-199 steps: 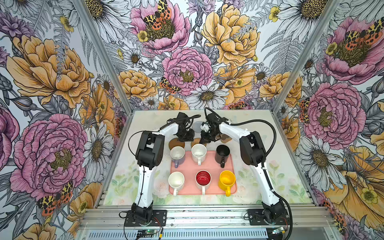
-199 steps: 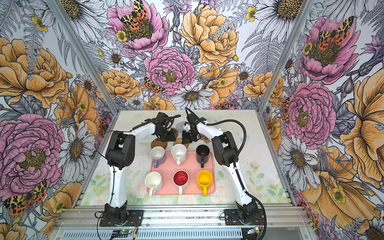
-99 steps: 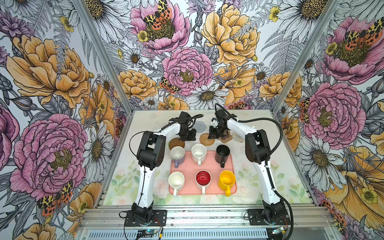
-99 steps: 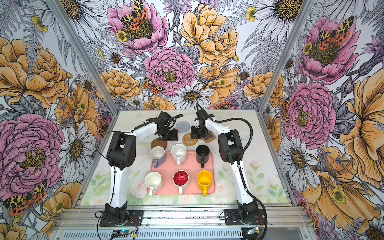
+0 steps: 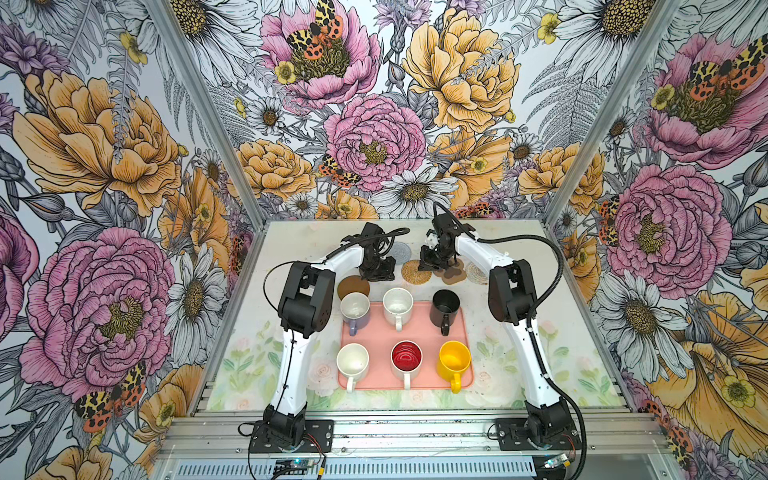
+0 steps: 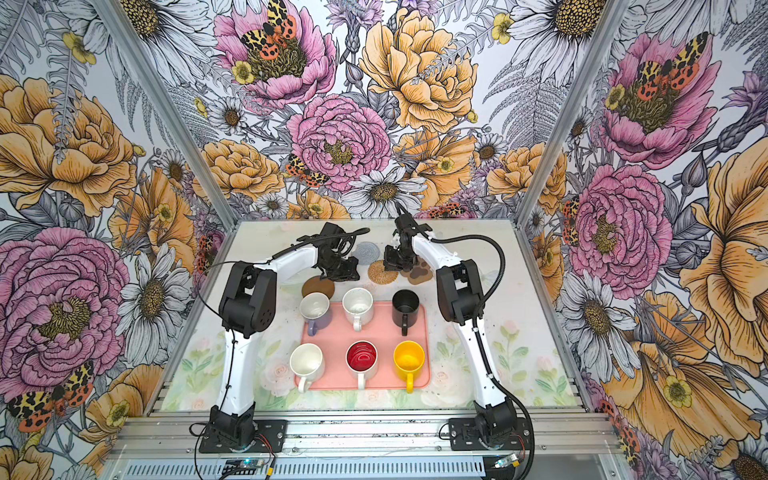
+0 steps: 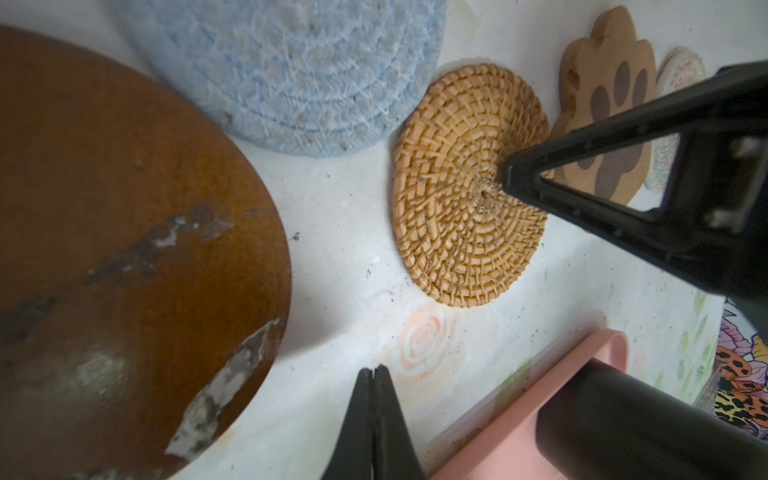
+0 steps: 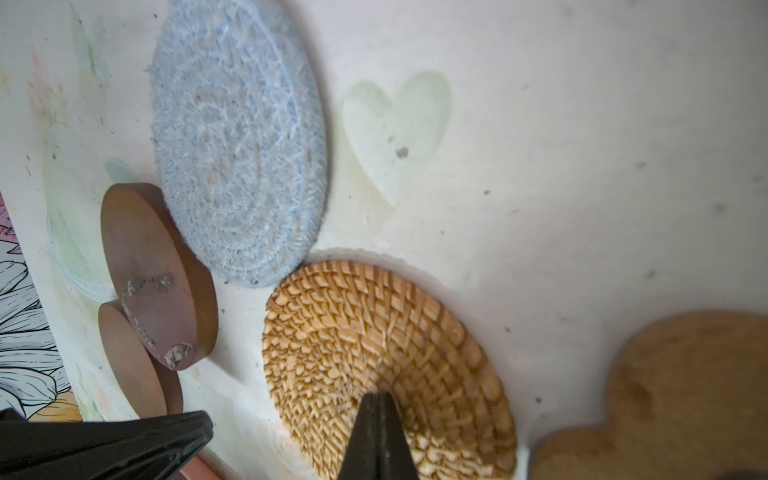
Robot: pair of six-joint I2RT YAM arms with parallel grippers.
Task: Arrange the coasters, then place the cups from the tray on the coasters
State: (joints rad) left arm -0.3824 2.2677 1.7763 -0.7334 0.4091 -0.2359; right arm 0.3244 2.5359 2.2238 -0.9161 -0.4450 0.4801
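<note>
Six cups stand on the pink tray: lavender, speckled white, black, plain white, red-inside, yellow. The coasters lie behind it: a brown disc, grey-blue woven, tan rattan, paw, pale woven. In the right wrist view a second brown disc overlaps the first. My right gripper is shut, tip on the rattan coaster's centre. My left gripper is shut over bare table beside the brown disc.
Floral walls and metal posts close in the table on three sides. The two grippers stand close together behind the tray's back rim. The black cup sits nearer the right gripper.
My right gripper has shifted right, then settled on the rattan coaster. The grey-blue and rattan coasters now show. The left gripper has barely moved.
</note>
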